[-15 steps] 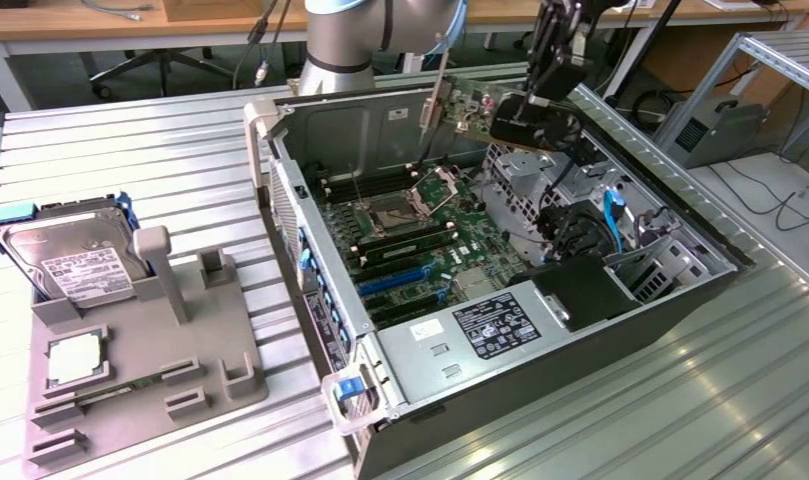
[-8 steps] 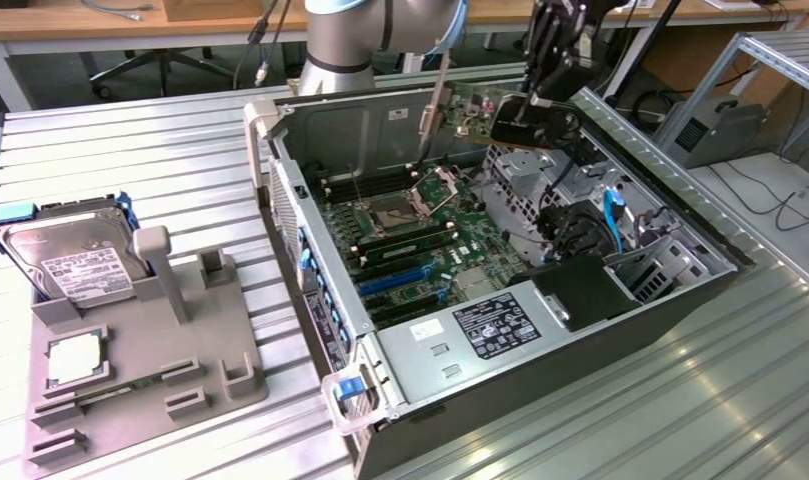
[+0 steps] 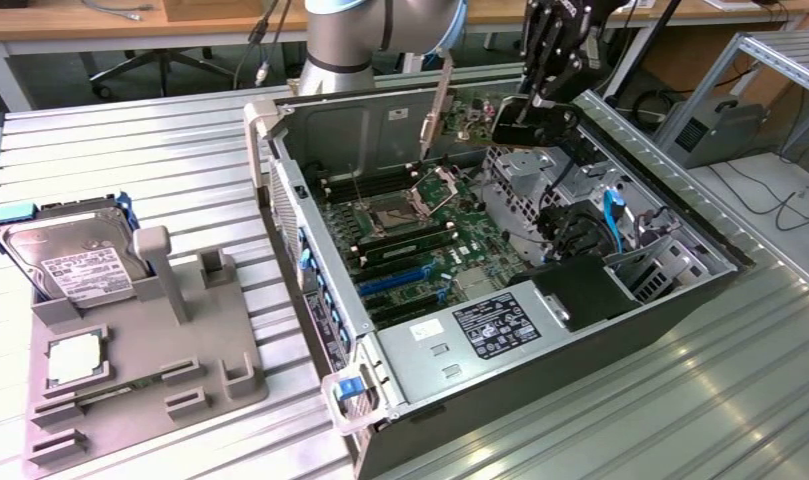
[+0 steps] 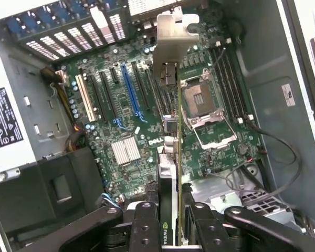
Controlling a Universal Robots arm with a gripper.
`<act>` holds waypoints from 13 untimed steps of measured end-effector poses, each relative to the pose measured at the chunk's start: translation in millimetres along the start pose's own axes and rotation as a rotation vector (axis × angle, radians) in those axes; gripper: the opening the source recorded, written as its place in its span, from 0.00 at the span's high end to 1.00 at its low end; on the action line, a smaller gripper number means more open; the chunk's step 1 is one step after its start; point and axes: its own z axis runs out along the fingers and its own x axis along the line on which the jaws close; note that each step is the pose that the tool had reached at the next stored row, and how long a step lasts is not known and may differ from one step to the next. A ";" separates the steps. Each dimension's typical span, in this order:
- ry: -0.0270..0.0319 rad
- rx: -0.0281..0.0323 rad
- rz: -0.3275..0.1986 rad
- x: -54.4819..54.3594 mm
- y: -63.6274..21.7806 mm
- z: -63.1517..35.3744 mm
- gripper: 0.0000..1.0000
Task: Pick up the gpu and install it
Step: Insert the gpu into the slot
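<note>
My gripper (image 3: 538, 95) is shut on the gpu (image 3: 440, 100), holding it in the air above the open computer case (image 3: 377, 350). In the exterior view the card's long silvery-beige bracket hangs down over the far part of the motherboard (image 3: 424, 235). In the wrist view the gpu (image 4: 170, 157) shows edge-on, clamped between the two black fingers (image 4: 145, 227), with its bracket (image 4: 174, 37) pointing away over the board. It hovers above the expansion slots, near the blue slot (image 4: 130, 89) and beside the CPU socket (image 4: 199, 100). The card touches no slot.
The case lies on its side on a ribbed metal table (image 3: 137, 170). At the exterior view's left, a grey fixture (image 3: 151, 340) carries a silver hard drive (image 3: 71, 255) and a small square chip (image 3: 73, 358). Drive cages and cables (image 3: 604, 240) fill the case's right side.
</note>
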 end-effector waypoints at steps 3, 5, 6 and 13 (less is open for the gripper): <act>0.0025 -0.0010 -0.073 -0.2 0.0 0.1 0.73; 0.0043 -0.0014 -0.114 -0.3 0.1 0.2 0.73; 0.0049 -0.0016 -0.131 -0.3 0.1 0.3 0.73; 0.0093 -0.0030 -0.242 -0.6 0.1 0.6 0.73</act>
